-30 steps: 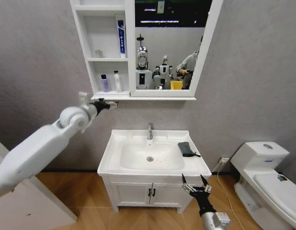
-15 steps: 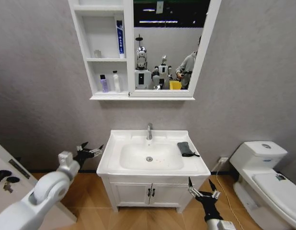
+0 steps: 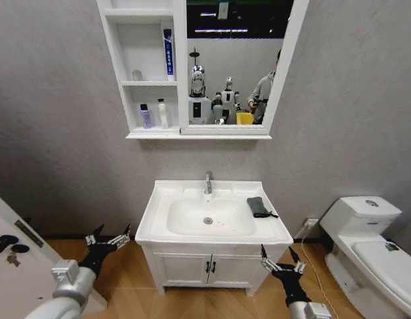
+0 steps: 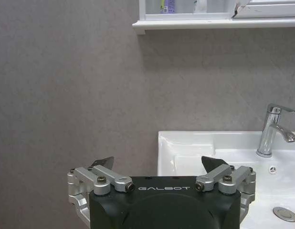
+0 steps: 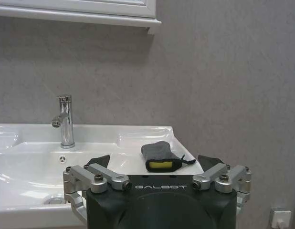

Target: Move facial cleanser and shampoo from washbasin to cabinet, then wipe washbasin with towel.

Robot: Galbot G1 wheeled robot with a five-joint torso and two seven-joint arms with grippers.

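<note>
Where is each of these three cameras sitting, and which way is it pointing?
Head view: on the robot's head, looking forward and down at the washbasin, cabinet and toilet; left gripper and right gripper hang low, open.
Left wrist view: on the left arm, facing the wall and the washbasin's left end; its open gripper shows.
Right wrist view: on the right arm, facing the tap and towel; its open gripper shows.
Shared: all three show washbasin and tap.

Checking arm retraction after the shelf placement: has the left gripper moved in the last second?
Yes. The left gripper has dropped from just under the cabinet shelf to about the height of the washbasin rim, left of it, open and empty.
</note>
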